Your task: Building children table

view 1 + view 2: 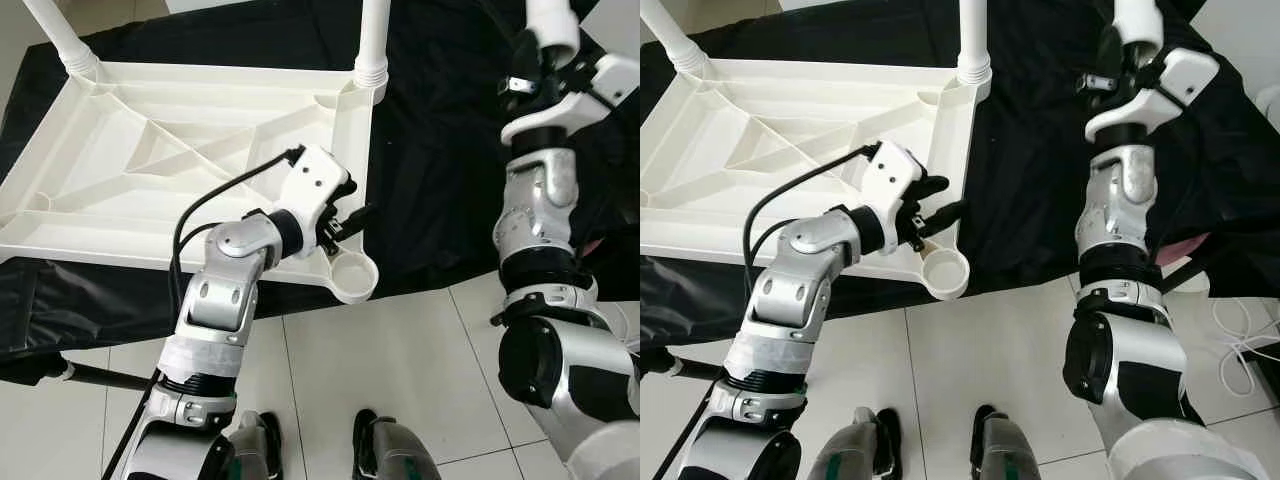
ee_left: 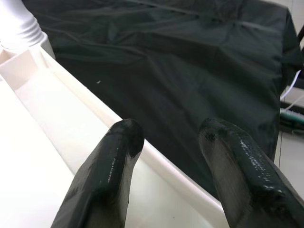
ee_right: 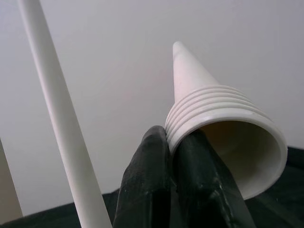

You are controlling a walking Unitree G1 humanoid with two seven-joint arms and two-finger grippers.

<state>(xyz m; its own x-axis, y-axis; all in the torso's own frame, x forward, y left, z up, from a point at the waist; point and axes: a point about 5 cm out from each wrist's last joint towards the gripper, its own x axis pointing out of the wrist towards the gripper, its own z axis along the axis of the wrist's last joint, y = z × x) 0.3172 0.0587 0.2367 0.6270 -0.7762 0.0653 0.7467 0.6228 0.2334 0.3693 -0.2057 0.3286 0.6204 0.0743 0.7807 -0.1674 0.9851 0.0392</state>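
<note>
While the white plastic tabletop (image 1: 190,165) lies upside down on a black cloth (image 1: 450,150) over the tiled floor (image 1: 400,350), its ribbed underside faces up, probably so that the legs can be screwed into the corner sockets from above. Two legs already stand in the far corners: one at the far left (image 1: 60,35) and one at the far right (image 1: 372,40), each with a threaded collar at its base. The near right socket (image 1: 352,276) is a round open cup and is still empty; it sticks out past the cloth edge over the tiles. The left gripper (image 1: 350,222) is at the right rim of the tabletop, just beside this empty socket, with its two black fingers (image 2: 109,175) apart at a moderate width on either side of the rim wall and not closed on anything; I judge it is there to steady the top. The right gripper (image 3: 183,152) is raised high at the far right, above the cloth, and its fingers are pinched on the threaded end of a loose leg (image 3: 209,109). This leg is a hollow white tube, narrowing toward its far end, with several rings of thread around the open mouth. It is likely held by this end so it can be brought to the empty socket.
</note>
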